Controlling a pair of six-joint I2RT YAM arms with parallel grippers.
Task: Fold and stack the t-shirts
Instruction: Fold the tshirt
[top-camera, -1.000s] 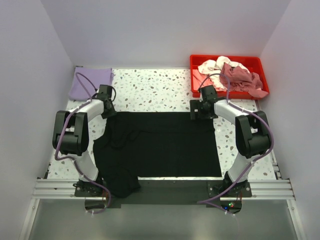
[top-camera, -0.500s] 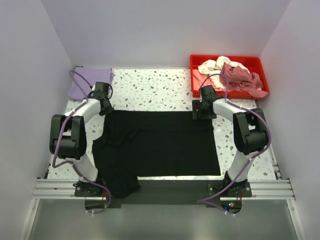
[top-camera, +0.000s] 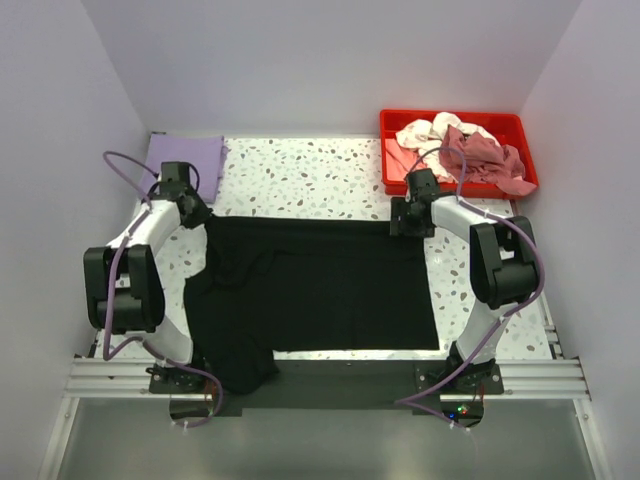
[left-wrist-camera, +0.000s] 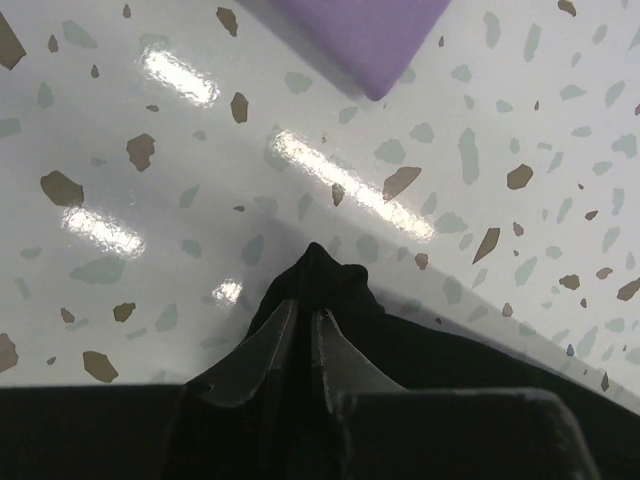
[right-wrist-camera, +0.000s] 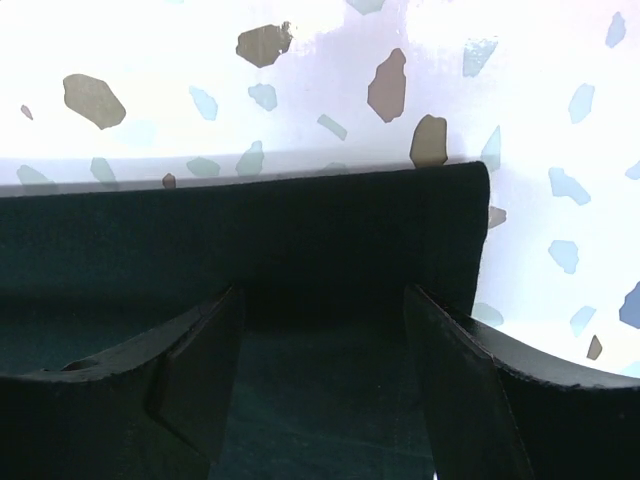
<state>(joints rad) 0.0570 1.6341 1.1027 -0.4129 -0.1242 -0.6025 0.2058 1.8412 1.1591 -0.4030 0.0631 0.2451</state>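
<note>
Cloth of the black t-shirt (top-camera: 320, 285) lies spread on the bench (top-camera: 300, 175), part draping over the near edge. The left claw (left-wrist-camera: 303, 340) is clamped on its far left corner, probably to pull the hem taut; the right claw (right-wrist-camera: 322, 310) straddles the far right corner, spread apart. Beyond, the lavender t-shirt (top-camera: 185, 158) lies folded, starting the stack.

The large black soft cloth t-shirt (top-camera: 330, 285) lies spread over the near middle of the speckled table (top-camera: 300, 175). It is mostly flat, with its left side rumpled and hanging past the near edge. Its far left corner is bunched into a peak, pinched in my left gripper (left-wrist-camera: 305, 318). Its far right corner lies flat between the parted fingers of my right gripper (right-wrist-camera: 322, 300). The folded lavender t-shirt (top-camera: 186, 160) sits at the table's far left, apart from the black one. The white t-shirt (top-camera: 428, 130), pale pink t-shirt (top-camera: 400, 158) and dusty-rose t-shirt (top-camera: 482, 152) are heaped, crumpled, in the red plastic tray (top-camera: 450, 115).
</note>
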